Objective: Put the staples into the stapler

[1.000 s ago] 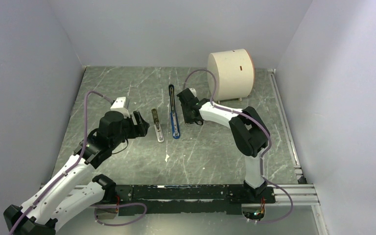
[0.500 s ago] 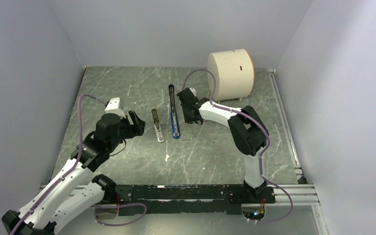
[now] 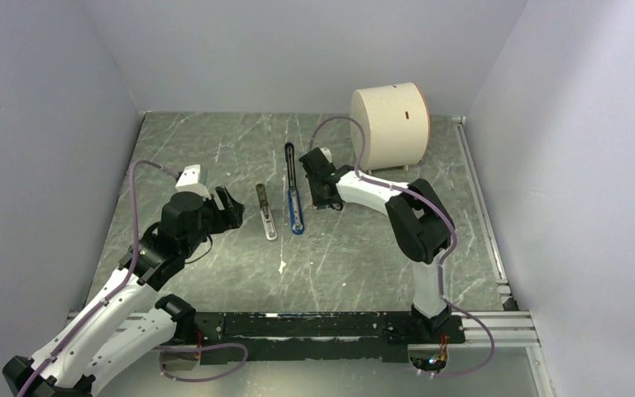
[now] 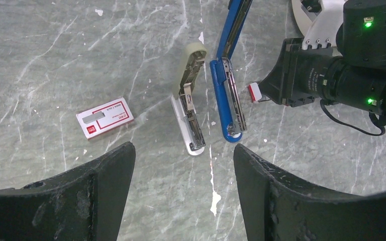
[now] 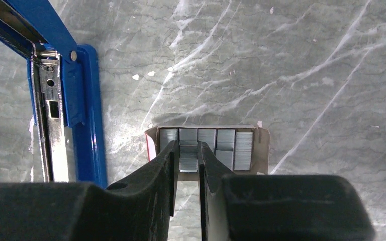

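The blue stapler (image 3: 296,212) lies open mid-table, its thin black arm (image 3: 289,161) stretched toward the back. It also shows in the left wrist view (image 4: 227,98) and the right wrist view (image 5: 83,100), where its grey metal channel faces up. Just right of it is an open tray of staples (image 5: 208,143). My right gripper (image 5: 187,153) is down in the tray, its jaws closed on one staple strip (image 5: 188,159); in the top view it sits at the stapler's right side (image 3: 324,198). My left gripper (image 3: 230,207) is open and empty, hovering left of the stapler (image 4: 183,155).
A silvery-grey and cream strip-shaped piece (image 3: 266,213) lies parallel to the stapler on its left (image 4: 191,113). A red-and-white staple box sleeve (image 4: 104,117) lies further left. A large cream cylinder (image 3: 390,124) stands at the back right. Walls enclose the table.
My left arm has barely moved and is still to the left of the grey strip. The right gripper has stayed at the staple tray.
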You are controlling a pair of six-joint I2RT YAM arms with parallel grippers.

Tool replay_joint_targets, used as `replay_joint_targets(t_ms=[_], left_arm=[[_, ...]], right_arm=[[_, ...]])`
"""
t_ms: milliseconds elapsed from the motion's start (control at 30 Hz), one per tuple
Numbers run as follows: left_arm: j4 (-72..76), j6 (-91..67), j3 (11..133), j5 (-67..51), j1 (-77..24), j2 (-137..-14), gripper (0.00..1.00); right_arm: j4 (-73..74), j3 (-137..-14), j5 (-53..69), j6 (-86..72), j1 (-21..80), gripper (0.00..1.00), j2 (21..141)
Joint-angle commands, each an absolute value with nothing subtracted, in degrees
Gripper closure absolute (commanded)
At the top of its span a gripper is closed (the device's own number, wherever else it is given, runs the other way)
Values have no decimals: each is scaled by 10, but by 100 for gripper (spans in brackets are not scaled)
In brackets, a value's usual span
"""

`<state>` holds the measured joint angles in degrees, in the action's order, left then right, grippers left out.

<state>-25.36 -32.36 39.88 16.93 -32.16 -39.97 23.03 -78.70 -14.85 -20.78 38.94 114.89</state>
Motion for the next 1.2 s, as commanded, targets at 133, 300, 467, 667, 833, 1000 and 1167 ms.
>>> replay_joint_targets(t_ms=[133, 300, 467, 667, 833, 1000, 1167], left_arm=[[-254, -327, 394, 183, -320, -391, 23], [-255, -329, 393, 178, -320, -389, 23], [-256, -329, 393, 175, -319, -385, 23], [-253, -332, 389, 174, -320, -377, 23], [-251, -337, 384, 171, -320, -374, 23], [-251, -335, 385, 168, -319, -370, 23], [-248, -337, 382, 166, -320, -365, 23]], right_arm=[[218, -770, -149, -216, 386, 79, 1083], [229, -738, -138, -230, 386, 78, 1049], [244, -677, -127, -259, 402, 78, 1002], [275, -628, -131, -307, 452, 78, 980], [287, -618, -131, -331, 480, 78, 989], [301, -627, -129, -336, 492, 77, 997], [309, -629, -127, -333, 496, 77, 1008]])
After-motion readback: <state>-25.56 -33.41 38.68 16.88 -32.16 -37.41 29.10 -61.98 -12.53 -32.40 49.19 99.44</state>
